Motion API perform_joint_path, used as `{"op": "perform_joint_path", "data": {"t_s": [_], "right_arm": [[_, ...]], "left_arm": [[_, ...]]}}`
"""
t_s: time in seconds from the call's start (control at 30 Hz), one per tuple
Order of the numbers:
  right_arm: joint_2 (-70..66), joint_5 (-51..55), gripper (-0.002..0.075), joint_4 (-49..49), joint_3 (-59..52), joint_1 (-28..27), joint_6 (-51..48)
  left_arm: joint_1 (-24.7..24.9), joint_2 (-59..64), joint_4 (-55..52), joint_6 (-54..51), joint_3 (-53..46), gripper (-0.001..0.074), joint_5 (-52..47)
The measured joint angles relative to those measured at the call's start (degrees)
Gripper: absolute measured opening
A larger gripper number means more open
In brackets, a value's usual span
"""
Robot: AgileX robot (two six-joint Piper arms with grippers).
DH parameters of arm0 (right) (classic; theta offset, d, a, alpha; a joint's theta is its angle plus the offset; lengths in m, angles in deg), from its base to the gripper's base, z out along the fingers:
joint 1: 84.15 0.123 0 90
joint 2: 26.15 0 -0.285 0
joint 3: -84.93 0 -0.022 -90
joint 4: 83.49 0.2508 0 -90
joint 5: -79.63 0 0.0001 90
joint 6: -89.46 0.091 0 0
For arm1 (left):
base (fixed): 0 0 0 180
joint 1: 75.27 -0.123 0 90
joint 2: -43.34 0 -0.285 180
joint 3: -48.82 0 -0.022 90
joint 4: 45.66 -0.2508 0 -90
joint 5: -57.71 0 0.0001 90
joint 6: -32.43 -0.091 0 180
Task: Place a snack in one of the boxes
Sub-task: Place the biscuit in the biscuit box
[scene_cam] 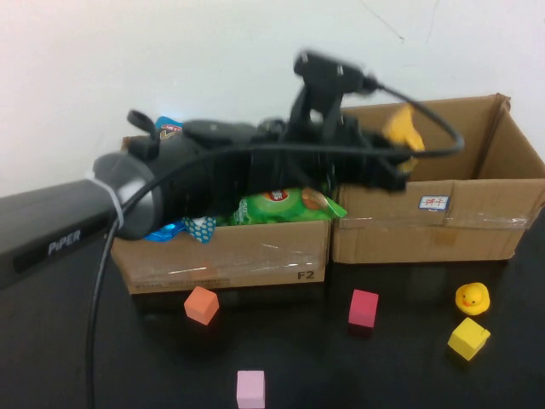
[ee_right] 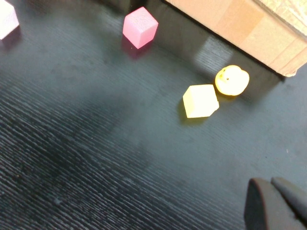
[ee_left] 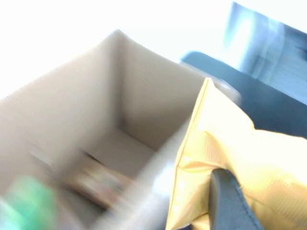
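At the upper right of the high view, the left gripper [scene_cam: 400,158] was clamped on a yellow snack bag [scene_cam: 403,128] over the right box [scene_cam: 443,223]. The right gripper [ee_right: 276,203], jaws together, hung above the table [ee_right: 96,158].

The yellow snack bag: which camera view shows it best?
The left wrist view: the yellow snack bag fills its lower right, held in the left pincer. The high view shows little; the right wrist view shows none of the bag.
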Motion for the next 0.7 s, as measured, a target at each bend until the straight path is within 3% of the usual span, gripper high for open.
{"op": "perform_joint_path", "data": {"t_s": [0.17, 0.4, 0.43, 0.6, 0.7], "right_arm": [[0.0, 0.0, -0.0001, -0.26, 0.0, 0.0, 0.02], [0.0, 0.0, -0.0001, -0.47, 0.0, 0.0, 0.23], [0.0, 0.0, -0.0001, -0.47, 0.0, 0.0, 0.23], [0.0, 0.0, -0.0001, -0.47, 0.0, 0.0, 0.23], [0.0, 0.0, -0.0001, -0.58, 0.0, 0.0, 0.23]], "left_arm": [[0.0, 4.49, 3.17, -10.73, 9.83, 0.0255, 6.3], [0.0, 17.32, 3.54, -13.29, 24.08, 0.026, 10.08], [0.0, 18.15, 3.54, -13.38, 24.73, 0.0288, 10.89], [0.34, 19.02, 4.0, -13.52, 25.75, 0.0586, 17.17], [0.81, 18.0, 4.52, -13.64, 25.8, 0.0617, 19.19]]}}
